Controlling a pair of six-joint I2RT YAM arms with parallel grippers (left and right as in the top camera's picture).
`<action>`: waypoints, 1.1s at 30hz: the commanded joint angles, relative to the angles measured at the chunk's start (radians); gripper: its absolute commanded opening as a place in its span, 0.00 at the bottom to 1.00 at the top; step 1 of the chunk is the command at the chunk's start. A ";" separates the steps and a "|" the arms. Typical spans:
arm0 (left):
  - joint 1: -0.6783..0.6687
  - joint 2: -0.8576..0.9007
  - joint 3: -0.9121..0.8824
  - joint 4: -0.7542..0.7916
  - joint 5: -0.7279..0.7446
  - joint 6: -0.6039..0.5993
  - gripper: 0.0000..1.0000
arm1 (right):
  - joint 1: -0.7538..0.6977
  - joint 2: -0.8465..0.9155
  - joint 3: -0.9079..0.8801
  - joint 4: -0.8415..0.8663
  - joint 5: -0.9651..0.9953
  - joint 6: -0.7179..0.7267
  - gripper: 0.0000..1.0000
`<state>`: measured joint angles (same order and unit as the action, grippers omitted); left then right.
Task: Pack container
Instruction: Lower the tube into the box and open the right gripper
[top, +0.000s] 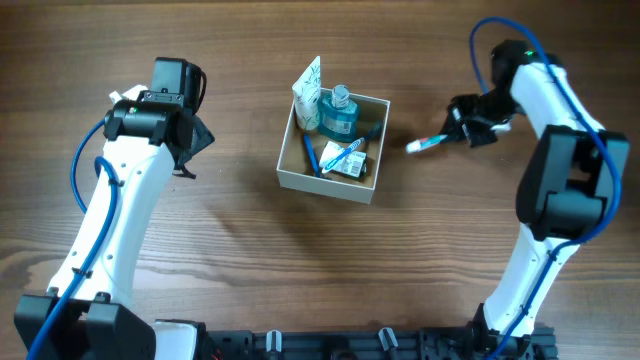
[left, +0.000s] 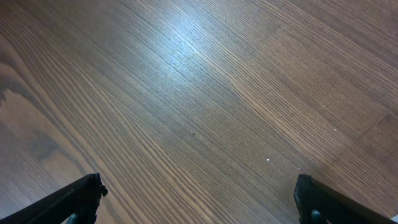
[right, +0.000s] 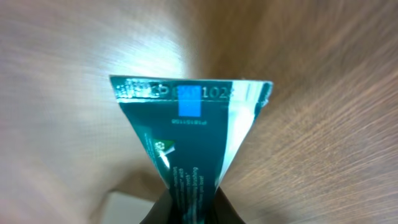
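Observation:
The container (top: 287, 160), a square white-walled box with a tan inside, sits mid-table. In it are a white tube (top: 308, 88), a blue bottle (top: 338, 112), a blue toothbrush (top: 338, 157) and a small packet (top: 356, 167). To the right of the box, my right gripper (top: 456, 131) is shut on a teal toothpaste tube (top: 428, 143), whose white cap points toward the container. In the right wrist view the tube (right: 193, 124) fans out from my right gripper (right: 194, 202), crimped end farthest away. My left gripper (top: 195, 140) stands left of the box, open over bare wood (left: 198, 186).
The table is dark wood grain (top: 300, 260). Both arm bases stand at the near edge, the left arm (top: 110, 230) and the right arm (top: 560, 190) rising from them.

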<state>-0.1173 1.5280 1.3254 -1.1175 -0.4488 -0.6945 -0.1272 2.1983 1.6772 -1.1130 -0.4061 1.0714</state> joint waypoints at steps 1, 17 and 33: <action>0.004 0.004 -0.006 0.000 -0.016 -0.017 1.00 | -0.005 -0.113 0.075 -0.006 0.006 -0.065 0.09; 0.004 0.004 -0.006 0.000 -0.016 -0.017 1.00 | 0.240 -0.326 0.115 0.010 -0.053 -0.445 0.08; 0.004 0.004 -0.006 0.000 -0.016 -0.017 1.00 | 0.419 -0.324 0.101 -0.075 0.033 -0.432 0.13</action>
<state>-0.1173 1.5280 1.3254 -1.1175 -0.4488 -0.6945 0.2905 1.8759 1.7866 -1.1820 -0.3954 0.6491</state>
